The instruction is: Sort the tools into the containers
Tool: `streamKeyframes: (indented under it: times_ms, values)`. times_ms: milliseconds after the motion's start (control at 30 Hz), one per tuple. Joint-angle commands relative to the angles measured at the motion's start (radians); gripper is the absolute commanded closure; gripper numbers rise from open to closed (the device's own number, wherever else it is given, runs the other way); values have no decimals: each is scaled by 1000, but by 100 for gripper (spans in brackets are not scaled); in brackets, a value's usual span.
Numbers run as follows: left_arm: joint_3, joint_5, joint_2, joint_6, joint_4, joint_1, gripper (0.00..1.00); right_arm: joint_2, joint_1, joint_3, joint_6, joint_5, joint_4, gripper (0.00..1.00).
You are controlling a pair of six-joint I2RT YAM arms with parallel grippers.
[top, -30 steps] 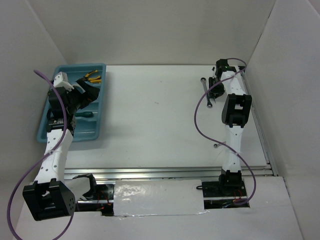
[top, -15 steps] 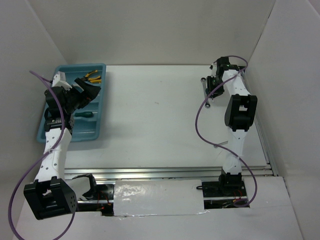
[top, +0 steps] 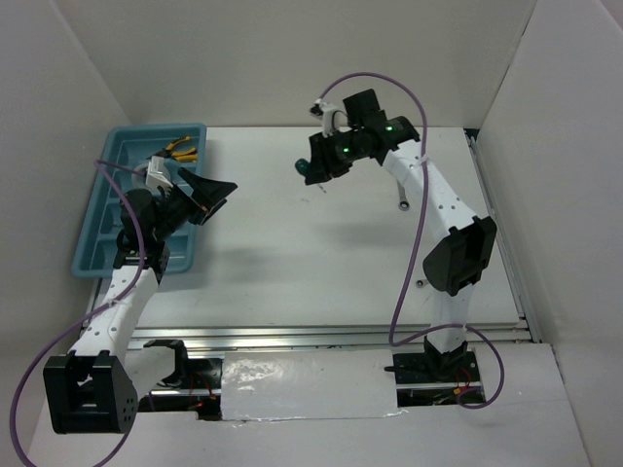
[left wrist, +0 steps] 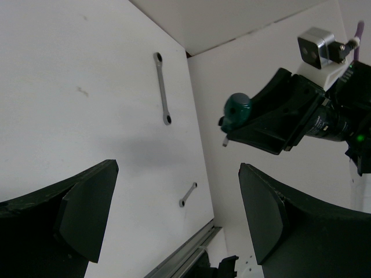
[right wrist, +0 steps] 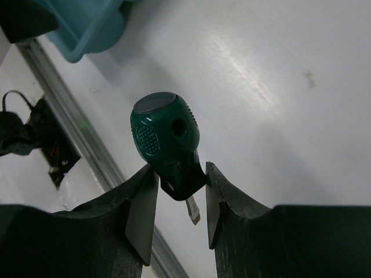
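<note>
Pliers (top: pixel 179 148) sit in the tray (top: pixel 146 131); right jaws clamp the green screwdriver (right wrist: pixel 167 138), left jaws gape empty, and two wrenches (left wrist: pixel 163 88) remain on the bench (top: pixel 292 258).

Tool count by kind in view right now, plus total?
Wrenches: 2 (long wrench, short wrench)
Green screwdriver: 1, in the right gripper
Yellow-handled pliers: 1, in the tray
Total: 4

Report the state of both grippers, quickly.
Left gripper: open, holding nothing.
Right gripper: closed on the green-handled screwdriver, lifted off the table.
</note>
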Motion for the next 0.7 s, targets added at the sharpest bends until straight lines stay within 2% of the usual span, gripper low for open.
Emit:
streamKeyframes:
  times_ms: [0,233,333,667]
  values:
    - [35,-38,-36,-34,111,-54,1,22,98,86,33,-18,-7,100]
    - [1,-96,-24,-66,88,-155,1,49,261,141,36,17,-11,100]
    - [2,-102,-6,-60,85,-178,2,52,293,140,33,25,-11,100]
    - [10,-78,19,-60,96,-206,16,60,318,125,22,40,-16,100]
